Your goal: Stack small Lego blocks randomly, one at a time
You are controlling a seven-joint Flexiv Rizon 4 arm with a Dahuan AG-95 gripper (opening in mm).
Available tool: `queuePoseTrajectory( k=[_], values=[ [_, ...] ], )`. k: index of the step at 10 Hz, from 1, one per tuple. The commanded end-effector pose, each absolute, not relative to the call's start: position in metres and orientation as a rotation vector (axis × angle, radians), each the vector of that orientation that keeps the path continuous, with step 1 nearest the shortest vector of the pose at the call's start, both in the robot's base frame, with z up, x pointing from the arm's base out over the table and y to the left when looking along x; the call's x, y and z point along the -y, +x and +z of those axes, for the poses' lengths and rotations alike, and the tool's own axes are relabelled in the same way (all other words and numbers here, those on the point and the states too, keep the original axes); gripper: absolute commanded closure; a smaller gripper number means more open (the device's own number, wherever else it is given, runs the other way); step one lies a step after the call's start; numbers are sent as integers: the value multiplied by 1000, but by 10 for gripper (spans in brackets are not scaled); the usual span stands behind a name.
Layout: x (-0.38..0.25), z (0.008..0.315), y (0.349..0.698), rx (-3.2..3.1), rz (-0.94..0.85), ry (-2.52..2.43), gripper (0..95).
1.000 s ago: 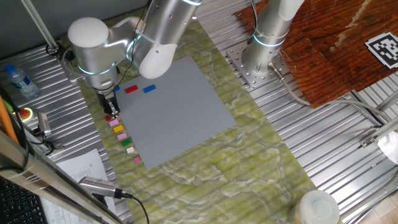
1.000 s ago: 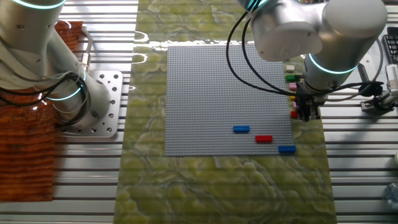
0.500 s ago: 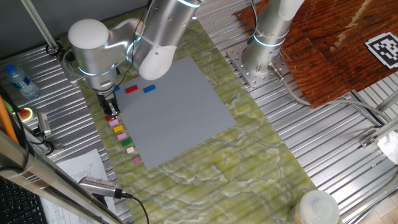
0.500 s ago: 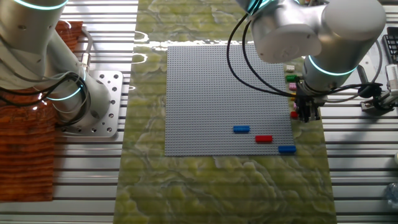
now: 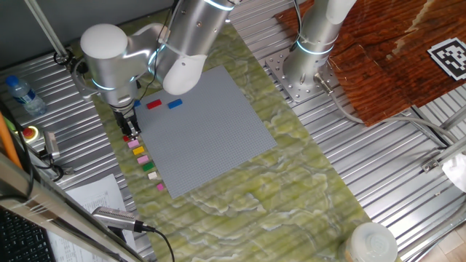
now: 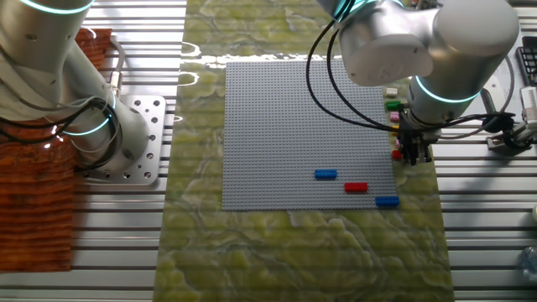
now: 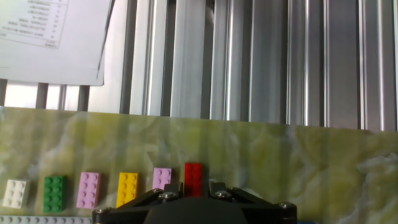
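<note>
A row of small Lego blocks lies on the green mat beside the grey baseplate. In the hand view they are cream, green, pink, yellow, pink and red. My gripper stands low over the red block at the end of the row, with its jaws on either side of it. The hand's black body hides the fingertips, so contact is unclear. A red block and two blue blocks lie on the baseplate.
A second arm's base stands on the slatted metal table beyond the baseplate. A water bottle, a paper sheet and a microphone lie outside the mat. A white lidded jar is at the near edge.
</note>
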State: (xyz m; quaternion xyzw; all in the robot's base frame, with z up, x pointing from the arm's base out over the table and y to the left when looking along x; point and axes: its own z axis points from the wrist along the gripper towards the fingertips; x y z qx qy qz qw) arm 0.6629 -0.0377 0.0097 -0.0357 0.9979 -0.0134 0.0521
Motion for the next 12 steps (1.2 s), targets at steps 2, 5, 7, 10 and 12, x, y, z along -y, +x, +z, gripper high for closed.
queuePoseTrajectory(
  k=[2,5,7,10,12],
  values=[
    [38,10,663,-3035,-41,-107,760],
    [38,10,663,-3036,-40,-97,950],
    [38,10,663,-3036,-40,-92,950],
    [37,10,663,-3038,-41,-70,950],
    [37,17,663,-3044,-88,-77,950]
  ],
)
